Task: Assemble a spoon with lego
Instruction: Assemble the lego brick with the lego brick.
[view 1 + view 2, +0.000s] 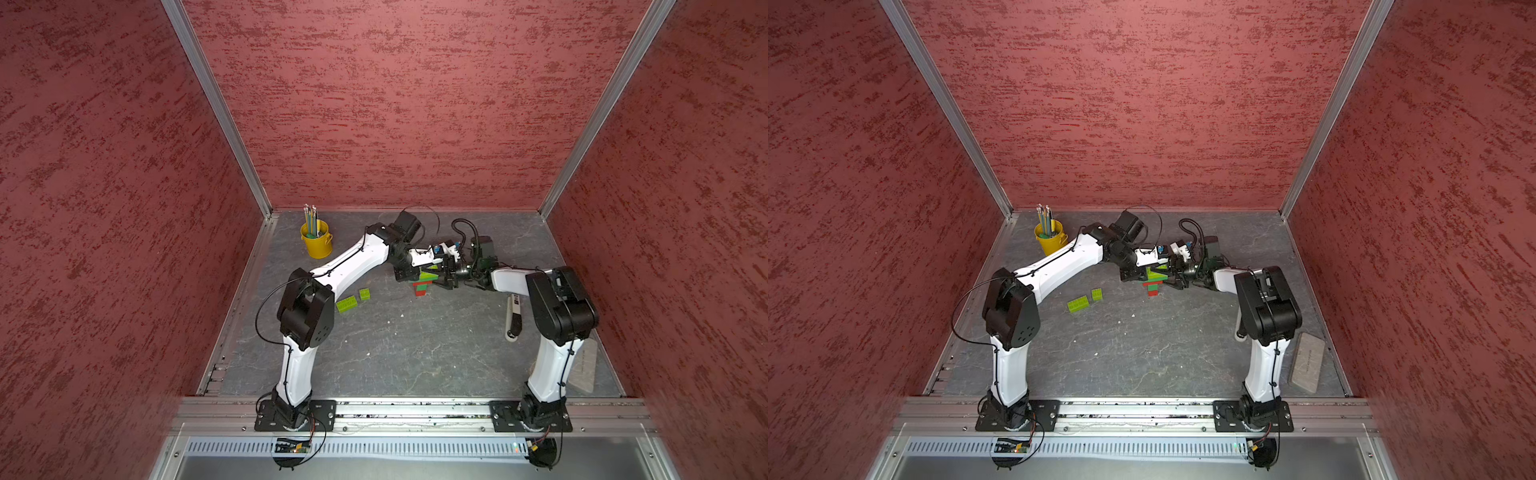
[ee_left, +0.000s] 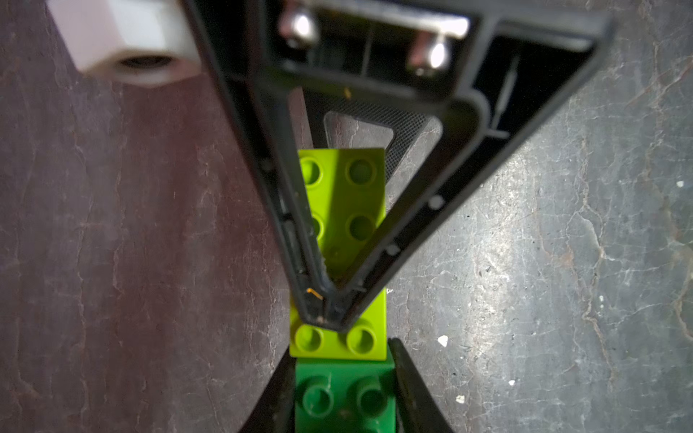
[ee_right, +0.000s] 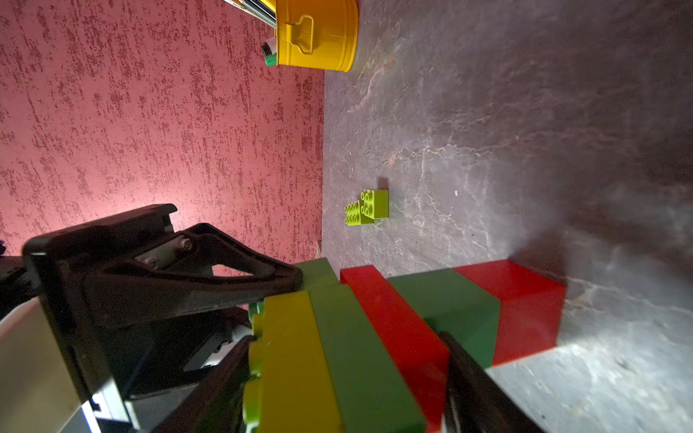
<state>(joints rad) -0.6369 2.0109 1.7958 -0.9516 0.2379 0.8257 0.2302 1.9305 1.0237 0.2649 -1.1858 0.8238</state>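
The spoon (image 1: pixel 423 282) lies on the grey table (image 1: pixel 415 353) toward the back middle, a stepped stack of red, dark-green and lime lego. My left gripper (image 2: pixel 345 393) is shut on its dark-green brick (image 2: pixel 343 378), one finger on each side. My right gripper (image 3: pixel 345 393) is shut across the lime, dark-green and red layers of the spoon (image 3: pixel 375 337). In both top views the two grippers meet over it, left (image 1: pixel 409 273) and right (image 1: pixel 444 280). Two loose lime bricks, an oblong (image 1: pixel 346 304) and a square (image 1: pixel 365 294), lie left of the spoon.
A yellow bucket (image 1: pixel 318 241) with pencils stands at the back left. A white-and-black oblong tool (image 1: pixel 514 318) lies by the right arm, and a grey flat block (image 1: pixel 1307 368) sits at the front right. Red walls enclose three sides.
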